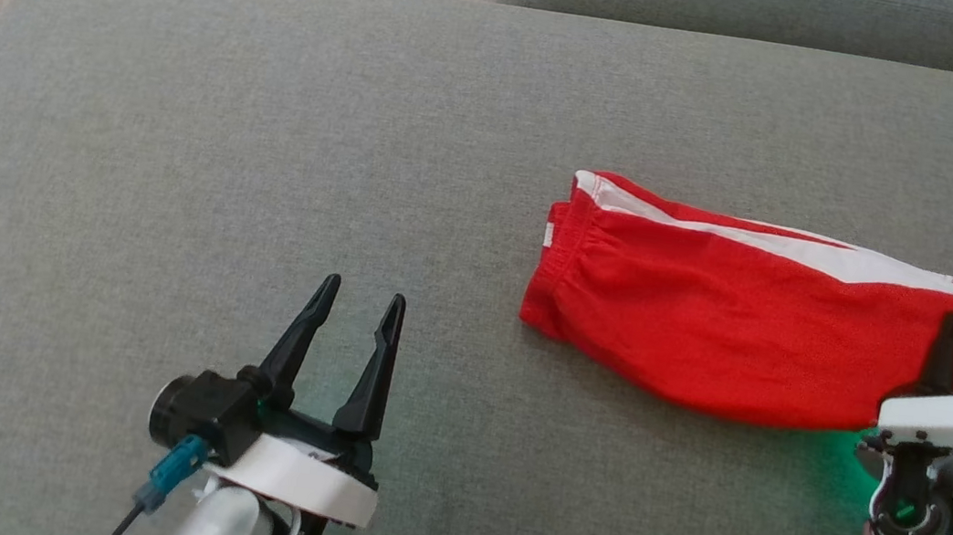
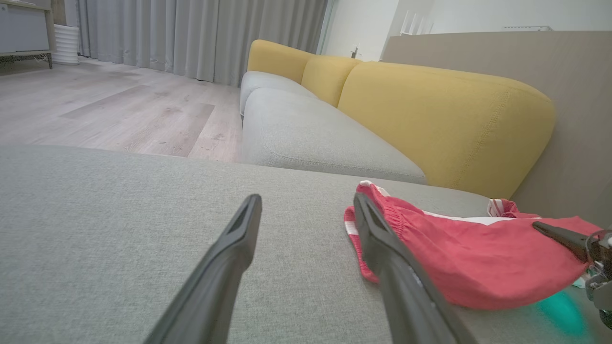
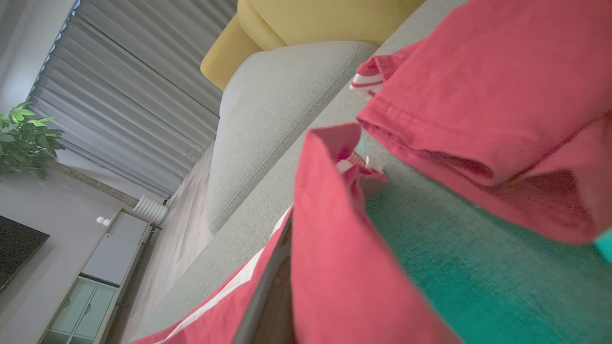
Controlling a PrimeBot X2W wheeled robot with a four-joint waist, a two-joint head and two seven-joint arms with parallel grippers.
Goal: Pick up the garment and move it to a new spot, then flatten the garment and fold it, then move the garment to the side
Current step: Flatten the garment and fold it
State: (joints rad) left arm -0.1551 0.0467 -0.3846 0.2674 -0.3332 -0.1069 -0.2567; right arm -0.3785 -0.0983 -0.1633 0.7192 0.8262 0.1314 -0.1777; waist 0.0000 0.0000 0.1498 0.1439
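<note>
Now, right gripper (image 1: 950, 322): clamped on garment (image 1: 708, 326), near cushion's (image 1: 278, 94) right edge
left gripper (image 1: 365, 290): spread wide, empty
risk: thin pinch slips, garment bunches on lift

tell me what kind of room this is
Most likely a home living room: a grey sofa with yellow back cushions, floor-length grey curtains over a wood floor, and a potted plant near a low cabinet.

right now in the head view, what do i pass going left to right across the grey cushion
left gripper, open over bare cushion → red garment, gathered end first → right gripper, shut on the garment's near edge
</note>
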